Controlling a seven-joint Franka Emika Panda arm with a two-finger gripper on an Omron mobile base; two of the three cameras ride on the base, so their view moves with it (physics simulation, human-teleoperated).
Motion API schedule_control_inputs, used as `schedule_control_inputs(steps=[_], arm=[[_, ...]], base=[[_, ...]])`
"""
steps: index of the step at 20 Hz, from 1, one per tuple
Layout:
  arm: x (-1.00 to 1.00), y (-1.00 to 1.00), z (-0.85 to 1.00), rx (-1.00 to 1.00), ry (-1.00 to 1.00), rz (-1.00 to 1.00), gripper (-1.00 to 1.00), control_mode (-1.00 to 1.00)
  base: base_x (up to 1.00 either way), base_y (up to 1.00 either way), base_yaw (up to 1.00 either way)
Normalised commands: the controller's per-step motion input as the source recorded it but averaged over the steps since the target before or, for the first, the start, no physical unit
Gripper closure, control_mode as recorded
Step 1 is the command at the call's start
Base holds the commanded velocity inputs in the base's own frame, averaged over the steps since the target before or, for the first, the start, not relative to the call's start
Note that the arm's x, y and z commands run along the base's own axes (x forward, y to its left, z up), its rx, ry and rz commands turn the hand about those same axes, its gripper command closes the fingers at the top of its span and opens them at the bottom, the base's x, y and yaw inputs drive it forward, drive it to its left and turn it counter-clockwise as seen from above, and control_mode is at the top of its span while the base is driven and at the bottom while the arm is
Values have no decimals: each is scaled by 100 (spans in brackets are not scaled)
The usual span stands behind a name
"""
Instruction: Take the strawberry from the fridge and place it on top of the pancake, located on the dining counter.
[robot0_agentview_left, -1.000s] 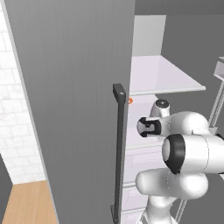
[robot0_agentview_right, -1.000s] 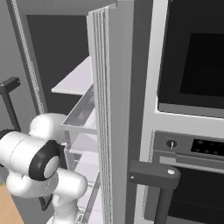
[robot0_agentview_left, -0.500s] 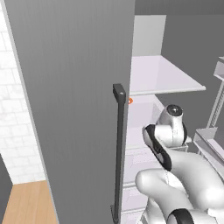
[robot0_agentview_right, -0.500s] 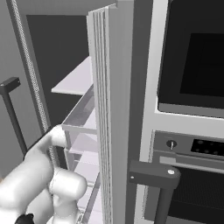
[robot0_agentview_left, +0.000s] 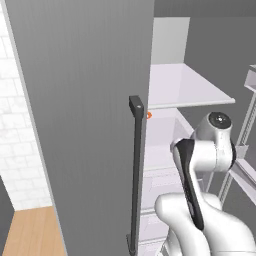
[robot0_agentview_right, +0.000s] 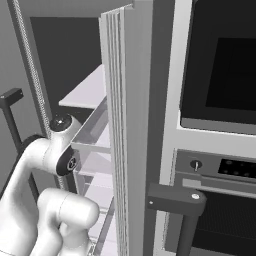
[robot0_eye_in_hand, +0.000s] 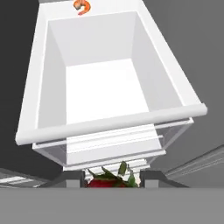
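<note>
In the hand view my gripper (robot0_eye_in_hand: 112, 179) is shut on the strawberry (robot0_eye_in_hand: 105, 180), a small red berry with green leaves held between the two dark fingertips (robot0_eye_in_hand: 74, 178). Beyond it lies a white fridge drawer (robot0_eye_in_hand: 109, 122) with a clear front. The fridge (robot0_agentview_left: 80, 125) stands open, its grey left door near me, with white shelves (robot0_agentview_left: 185, 87) inside. My white arm (robot0_agentview_left: 210, 145) bends in front of the shelves. The pancake and the dining counter are out of view.
A small orange food piece (robot0_eye_in_hand: 82, 6) lies at the drawer's far rim, also seen past the door edge (robot0_agentview_left: 148, 115). The door's long dark handle (robot0_agentview_left: 135, 175) is close on the left. The right door (robot0_agentview_right: 125, 125) and the black wall oven (robot0_agentview_right: 220, 75) stand on the right.
The arm has swung and refolded in front of the shelves, its elbow turning upward and its upper joint rising. The fridge doors have not moved.
</note>
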Motion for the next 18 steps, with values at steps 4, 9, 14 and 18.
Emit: schedule_control_inputs(steps=[4, 9, 14, 18], arm=[[-56, 31, 100, 3, 11, 0, 100, -100], [-61, 26, 92, 0, -10, 0, 100, -100], [-50, 3, 53, 1, -26, 0, 100, -100], [-41, 0, 32, 0, -15, 0, 100, -100]], base=[[0, 0, 0], [0, 0, 0], [0, 0, 0], [0, 0, 0]])
